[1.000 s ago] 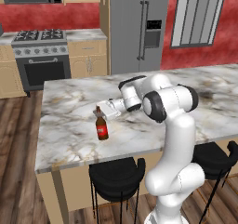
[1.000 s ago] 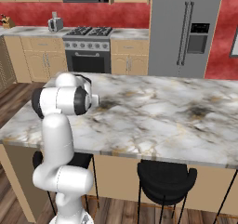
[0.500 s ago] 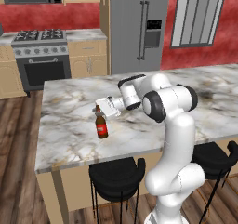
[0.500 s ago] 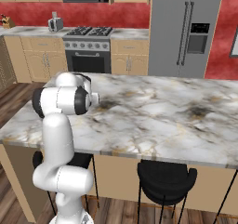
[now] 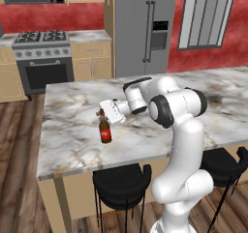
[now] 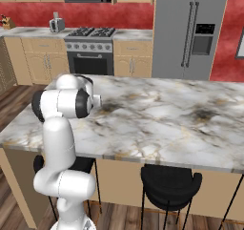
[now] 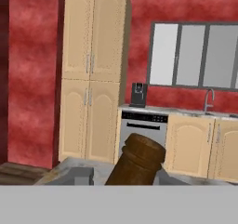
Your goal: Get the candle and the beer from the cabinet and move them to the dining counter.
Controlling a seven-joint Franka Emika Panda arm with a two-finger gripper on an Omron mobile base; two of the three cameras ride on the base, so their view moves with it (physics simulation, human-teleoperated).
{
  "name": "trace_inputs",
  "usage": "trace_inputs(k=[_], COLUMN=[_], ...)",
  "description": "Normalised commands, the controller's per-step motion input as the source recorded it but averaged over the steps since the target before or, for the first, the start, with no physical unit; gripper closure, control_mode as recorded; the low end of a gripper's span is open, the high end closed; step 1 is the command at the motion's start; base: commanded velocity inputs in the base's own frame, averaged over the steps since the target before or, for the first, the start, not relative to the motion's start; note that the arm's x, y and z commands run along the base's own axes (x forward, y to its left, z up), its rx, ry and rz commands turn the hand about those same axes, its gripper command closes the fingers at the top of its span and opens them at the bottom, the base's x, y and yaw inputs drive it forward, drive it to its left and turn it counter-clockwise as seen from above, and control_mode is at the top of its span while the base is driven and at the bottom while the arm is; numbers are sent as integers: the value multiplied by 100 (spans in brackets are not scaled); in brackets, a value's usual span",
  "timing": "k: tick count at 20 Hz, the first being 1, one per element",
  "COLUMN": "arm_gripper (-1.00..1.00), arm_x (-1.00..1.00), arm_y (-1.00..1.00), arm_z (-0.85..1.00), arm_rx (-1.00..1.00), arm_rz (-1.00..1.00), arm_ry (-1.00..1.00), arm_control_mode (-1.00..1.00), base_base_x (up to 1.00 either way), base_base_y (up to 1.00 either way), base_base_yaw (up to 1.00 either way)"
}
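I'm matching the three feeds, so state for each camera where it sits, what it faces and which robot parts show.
Left base view: behind the arm's left, facing the counter, beer, stove; arm and gripper show.
Right base view: behind its right, facing the same counter and stove; arm only.
Hand view: on the hand, above the beer, facing far cabinets and a window.
Shared: both base views show counter, stove, fridge.

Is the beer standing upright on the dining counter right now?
No, tilted: the beer leans over the dining counter, neck up beside the gripper.
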Motion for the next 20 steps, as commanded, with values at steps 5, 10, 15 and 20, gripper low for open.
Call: trace_inputs(k=[5,10,15,20], arm_gripper=[100,100,100,100], arm_x=[0,0,0,0], arm_y=[-6,0,0,0], arm_z=[-11,-23,-26,-6], arm_rx=[4,1,0,0], arm_rz=[0,0,0,0], arm_ry=[-12,-6,0,0], arm_control_mode=[-100,-100,-100,-100], base_base_x=[0,0,0,0], base_base_y=[0,0,0,0], base_base_yaw=[0,0,0,0])
